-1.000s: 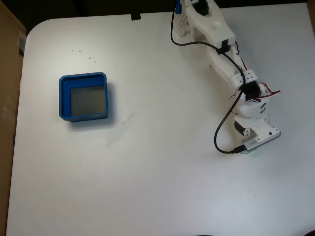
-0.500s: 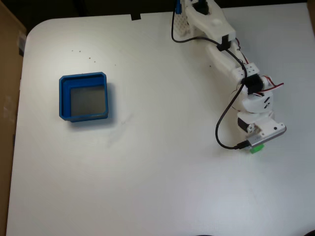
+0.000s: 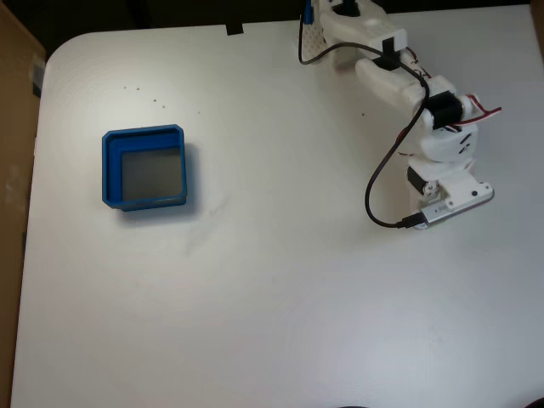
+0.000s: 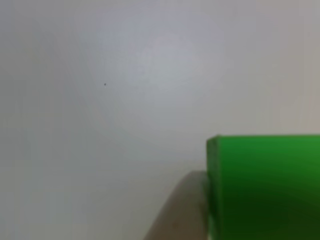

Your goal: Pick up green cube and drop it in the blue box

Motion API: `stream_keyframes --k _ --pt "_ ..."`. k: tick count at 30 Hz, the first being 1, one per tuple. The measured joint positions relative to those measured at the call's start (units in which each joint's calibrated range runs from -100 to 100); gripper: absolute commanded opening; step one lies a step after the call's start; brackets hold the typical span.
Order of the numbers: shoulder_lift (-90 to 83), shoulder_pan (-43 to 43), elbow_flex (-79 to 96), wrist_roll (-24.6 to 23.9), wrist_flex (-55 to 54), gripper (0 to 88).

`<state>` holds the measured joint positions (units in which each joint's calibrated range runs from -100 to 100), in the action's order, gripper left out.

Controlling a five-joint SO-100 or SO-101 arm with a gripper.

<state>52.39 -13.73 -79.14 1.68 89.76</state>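
— Green showed nowhere in the fixed view, did it?

— No. The arm reached down the right side of the white table, and the wrist housing sat over the gripper, so I could not tell how far the jaws were parted or whether they held anything. The blue box lay well apart, on the left, with nothing on its grey floor.

— And the other view?

— There the green cube sat large in the lower right corner, close to the lens (blurred, mind you), above pale table with a gripper finger beside it. No other finger was visible.

— How would it handle?

— I judged it light, rigid and smooth-faced, best pinched squarely across two opposite flat sides, mid-height, so it could not twist out.
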Motion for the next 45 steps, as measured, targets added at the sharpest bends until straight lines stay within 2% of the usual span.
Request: stream_keyframes --k 8,17,26,45 --pt "-6.1 5.9 0.0 -4.3 9.1 2.7" --pt "-7.3 17.9 0.0 -4.5 9.7 2.7" --pt "-7.3 23.4 0.0 -4.8 9.7 2.7" --pt "-7.3 45.4 0.0 -4.8 9.5 2.7"
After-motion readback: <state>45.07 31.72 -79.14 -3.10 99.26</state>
